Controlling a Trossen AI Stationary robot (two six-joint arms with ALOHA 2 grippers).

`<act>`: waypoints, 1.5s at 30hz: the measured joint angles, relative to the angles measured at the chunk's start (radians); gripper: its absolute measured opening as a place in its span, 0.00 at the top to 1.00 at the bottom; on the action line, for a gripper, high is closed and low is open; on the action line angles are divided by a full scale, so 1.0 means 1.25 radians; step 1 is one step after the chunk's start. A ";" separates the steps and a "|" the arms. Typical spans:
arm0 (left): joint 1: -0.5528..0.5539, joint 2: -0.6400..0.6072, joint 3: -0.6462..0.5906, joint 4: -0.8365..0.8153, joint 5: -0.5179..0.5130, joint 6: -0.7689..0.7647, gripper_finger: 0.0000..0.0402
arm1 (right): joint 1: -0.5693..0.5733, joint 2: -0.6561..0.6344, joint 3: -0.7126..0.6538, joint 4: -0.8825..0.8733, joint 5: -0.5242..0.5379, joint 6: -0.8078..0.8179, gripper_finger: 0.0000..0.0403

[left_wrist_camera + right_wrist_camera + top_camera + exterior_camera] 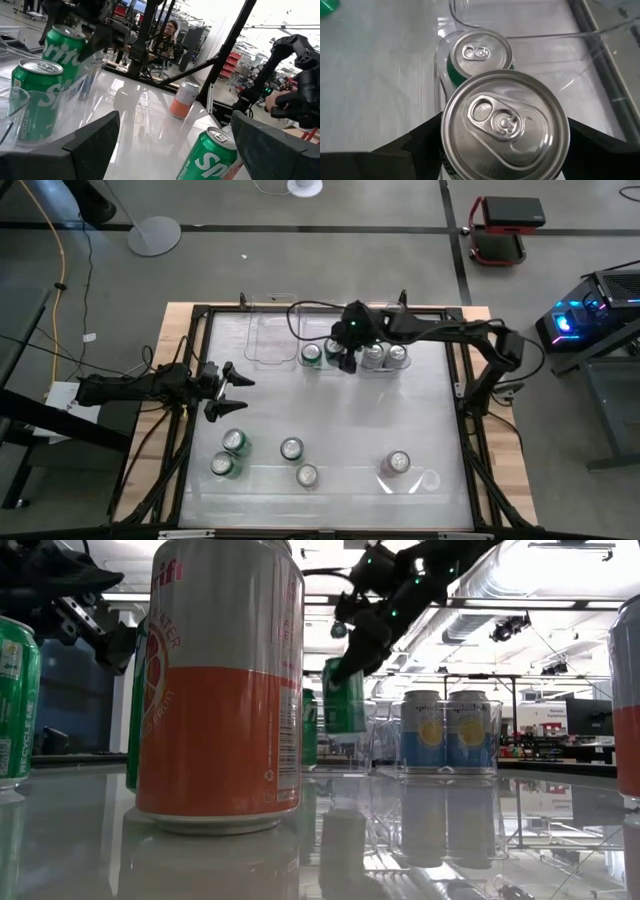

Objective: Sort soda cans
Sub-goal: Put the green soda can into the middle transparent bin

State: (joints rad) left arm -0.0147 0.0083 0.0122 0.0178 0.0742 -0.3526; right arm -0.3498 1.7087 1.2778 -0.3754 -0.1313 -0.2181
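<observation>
My right gripper (343, 352) (505, 150) is over the far middle of the table, shut on a green soda can (505, 125) (345, 695). A second green can (479, 52) (312, 355) stands beside it in a clear bin (270, 338). Two silver cans (373, 357) (397, 356) stand in the neighbouring clear bin (500, 735). Near the front edge stand three green cans (236, 442) (222, 465) and two orange-and-white ones (291, 448) (307, 475) (398, 464). My left gripper (232, 388) (175, 145) hangs open at the table's left, touching nothing. My right gripper pinches the green can by its side wall just under the top rim (451, 150), one finger (420, 145) on each side. It comes from above, pointing down. The can is partly inside the bin and hangs slightly tilted (65, 45).
A black frame (200, 315) runs around the glossy white tabletop. The clear bins sit along the far edge. Bare tabletop (330, 405) lies between the bins and the front row of cans. A person sits beyond the table (170, 30).
</observation>
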 joint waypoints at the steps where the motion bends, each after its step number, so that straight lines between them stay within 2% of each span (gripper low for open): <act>1: 0.000 0.000 0.000 0.000 0.000 0.004 0.10 | -0.002 0.007 0.000 0.003 -0.001 0.000 0.28; 10: 0.000 0.000 0.000 0.000 0.000 0.005 0.10 | -0.003 0.049 0.000 0.003 0.000 0.001 0.28; 18: 0.000 0.000 0.000 0.000 0.000 -0.008 0.10 | -0.003 0.062 0.000 -0.001 0.005 0.014 0.20; 45: 0.000 0.000 0.000 0.001 0.000 -0.010 0.10 | -0.013 0.062 0.000 -0.022 -0.002 0.082 0.18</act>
State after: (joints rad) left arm -0.0147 0.0082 0.0121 0.0185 0.0746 -0.3656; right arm -0.3658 1.7866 1.2781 -0.4033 -0.1339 -0.1152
